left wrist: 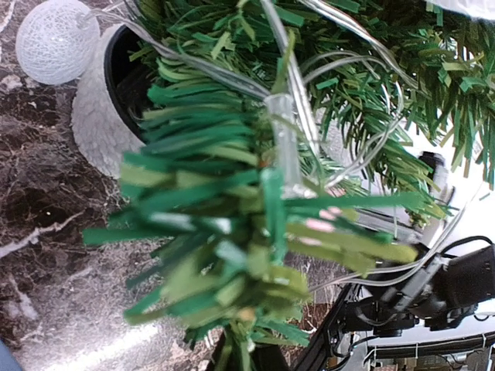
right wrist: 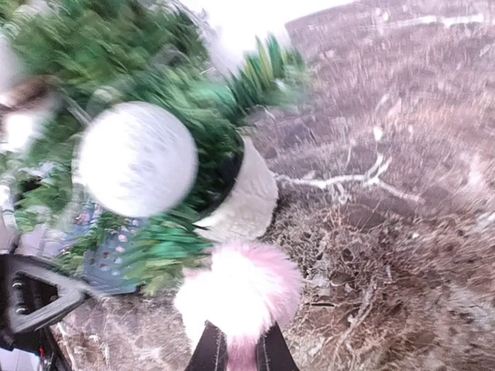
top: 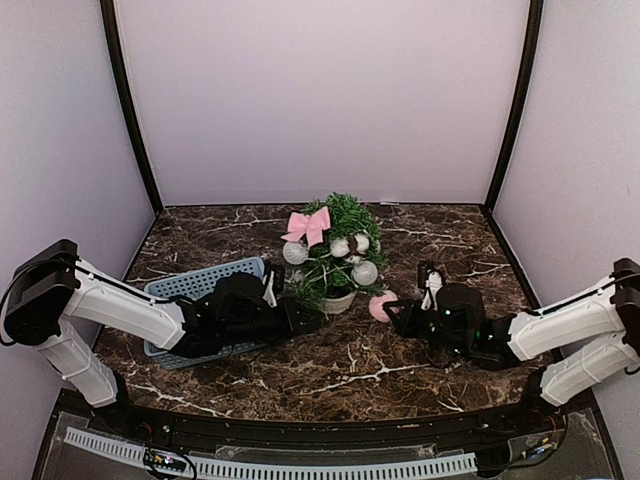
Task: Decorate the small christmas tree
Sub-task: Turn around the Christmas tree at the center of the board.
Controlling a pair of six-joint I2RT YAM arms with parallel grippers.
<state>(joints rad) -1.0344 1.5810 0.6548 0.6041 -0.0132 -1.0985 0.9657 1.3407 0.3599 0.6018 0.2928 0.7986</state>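
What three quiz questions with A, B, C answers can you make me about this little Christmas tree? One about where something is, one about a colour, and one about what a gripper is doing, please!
1. Where is the blue basket?
A) left of the small christmas tree
B) right of it
C) on top of it

2. What colour is the bow on the tree?
A) yellow
B) pink
C) blue

3. What is the right gripper doing?
A) hanging open above the basket
B) pulling the bow
C) shut on a fluffy pink pom-pom

Answers:
1 A: the top view shows the basket left of the tree.
2 B: the bow near the treetop is pink.
3 C: the right wrist view shows pink fluff pinched between its fingers, close to the white pot.
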